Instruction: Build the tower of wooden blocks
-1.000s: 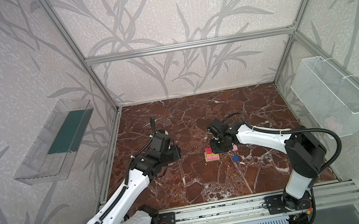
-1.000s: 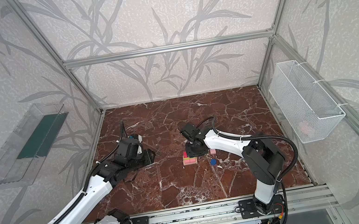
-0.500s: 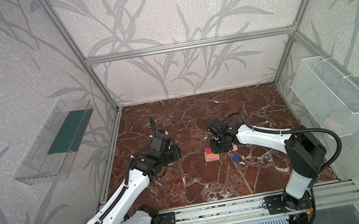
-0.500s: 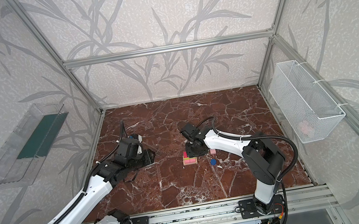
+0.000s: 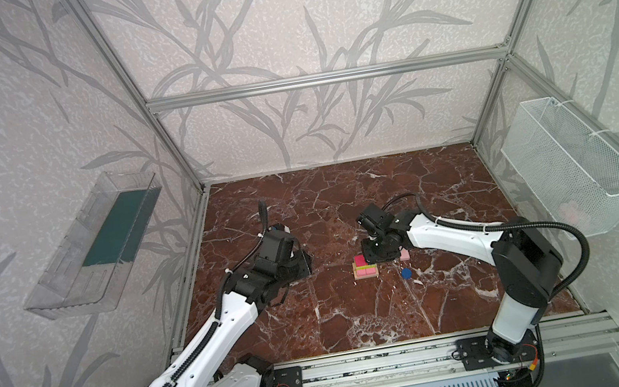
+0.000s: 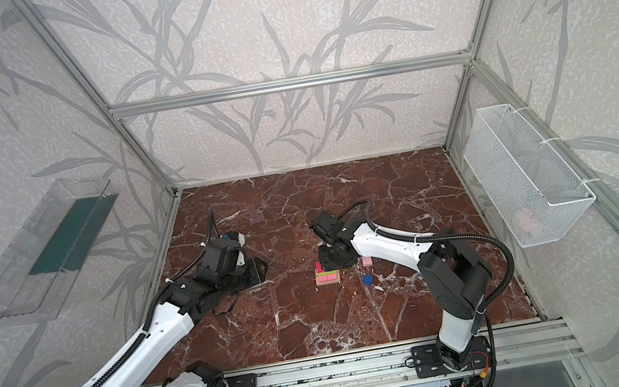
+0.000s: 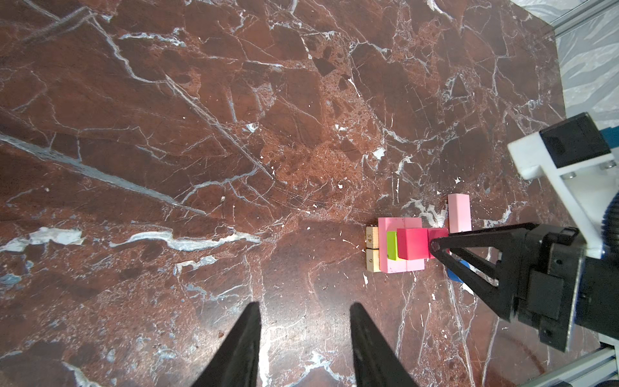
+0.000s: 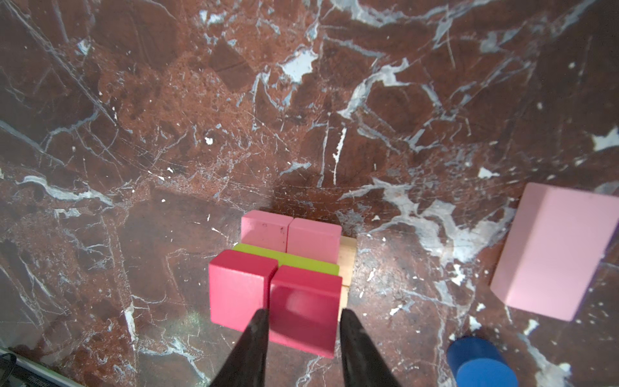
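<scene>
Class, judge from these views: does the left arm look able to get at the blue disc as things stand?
Probably not directly: the tower and the right gripper, astride a red cube, lie between the open left gripper and the blue disc.

Top views: my stereo pair, high at front edge, angled down, far off, whole floor (image 5: 361,321). L & R wrist cams: near, facing floor. All four share the tower (image 5: 366,272).

Left jaws parted, right arm (image 5: 453,237) outstretched
</scene>
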`<action>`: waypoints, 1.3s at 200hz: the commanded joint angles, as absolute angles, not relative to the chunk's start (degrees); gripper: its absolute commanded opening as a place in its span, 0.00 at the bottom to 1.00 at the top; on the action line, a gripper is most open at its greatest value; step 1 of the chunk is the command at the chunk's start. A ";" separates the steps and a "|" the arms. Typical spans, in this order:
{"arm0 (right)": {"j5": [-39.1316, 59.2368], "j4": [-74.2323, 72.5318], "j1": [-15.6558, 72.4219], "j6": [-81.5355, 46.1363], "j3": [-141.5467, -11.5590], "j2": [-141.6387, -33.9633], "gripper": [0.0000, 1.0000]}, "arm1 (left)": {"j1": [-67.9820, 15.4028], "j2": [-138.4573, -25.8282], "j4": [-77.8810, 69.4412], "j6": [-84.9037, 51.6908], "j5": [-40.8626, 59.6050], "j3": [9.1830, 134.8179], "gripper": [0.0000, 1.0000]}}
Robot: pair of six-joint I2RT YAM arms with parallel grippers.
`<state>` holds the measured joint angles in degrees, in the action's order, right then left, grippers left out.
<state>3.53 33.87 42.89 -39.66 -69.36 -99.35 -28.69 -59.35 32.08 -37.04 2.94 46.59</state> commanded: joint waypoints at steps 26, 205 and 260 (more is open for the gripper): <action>3.52 34.51 42.71 -40.10 -70.80 -99.95 0.40 | -28.63 -59.46 31.55 -36.92 2.72 45.86 0.43; 1.49 34.30 42.54 -40.08 -67.63 -90.84 0.46 | -29.06 -62.02 30.59 -37.55 5.25 47.30 0.43; 2.99 27.83 40.75 -39.64 -60.84 -85.40 0.50 | -31.26 -66.32 28.10 -38.85 7.02 49.22 0.53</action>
